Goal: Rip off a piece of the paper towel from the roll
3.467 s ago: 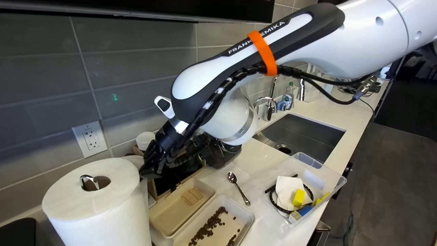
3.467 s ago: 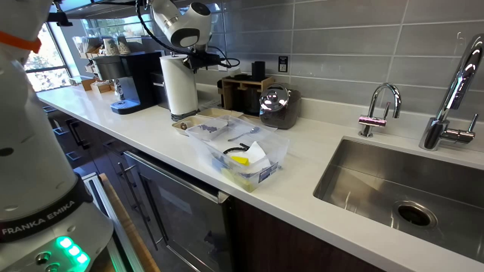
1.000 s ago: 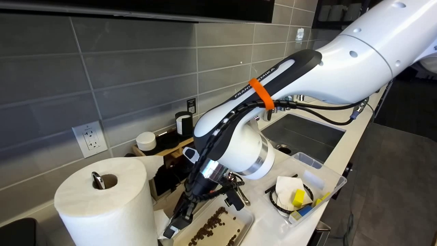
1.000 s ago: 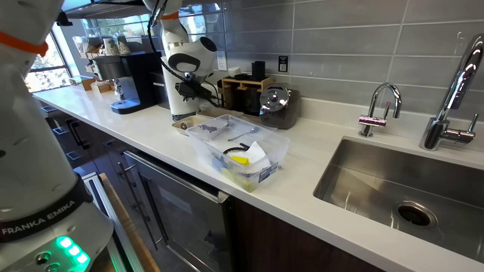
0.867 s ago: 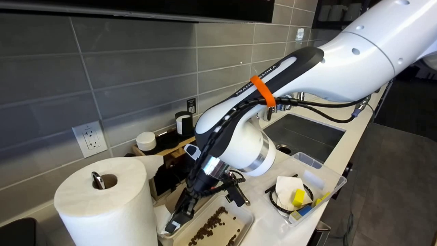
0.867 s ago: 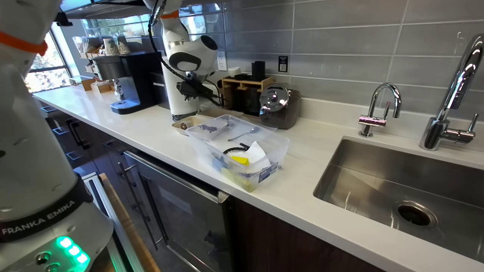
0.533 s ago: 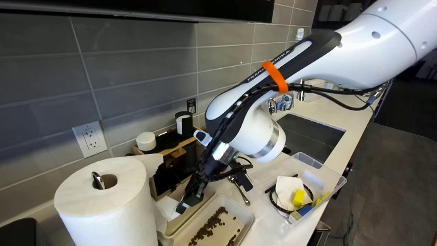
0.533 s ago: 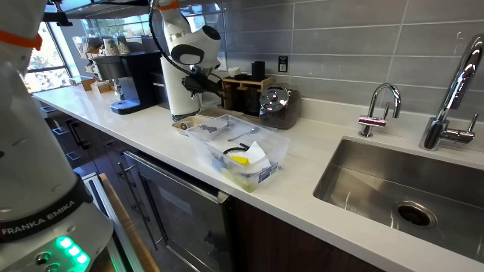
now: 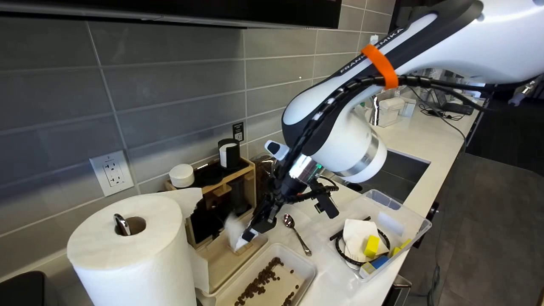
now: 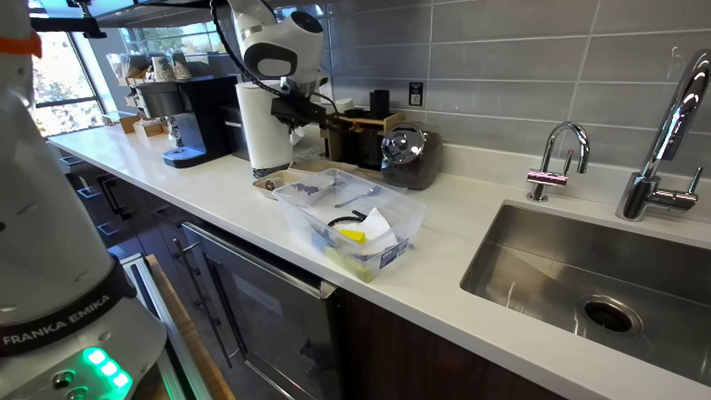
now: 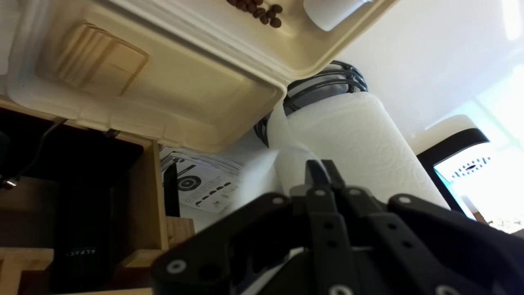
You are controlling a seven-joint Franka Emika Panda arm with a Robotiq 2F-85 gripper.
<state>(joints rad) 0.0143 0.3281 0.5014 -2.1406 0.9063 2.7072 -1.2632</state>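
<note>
Wrist view: fingers (image 11: 336, 177) clenching blurred piece of paper towel (image 11: 258, 176); in exterior view, roll (image 9: 136, 260) standing upright ahead of their tips, gap showing between; piece seemingly hanging torn free.

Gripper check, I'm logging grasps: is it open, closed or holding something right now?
The gripper is closed, holding a blurred white piece of paper towel.
</note>
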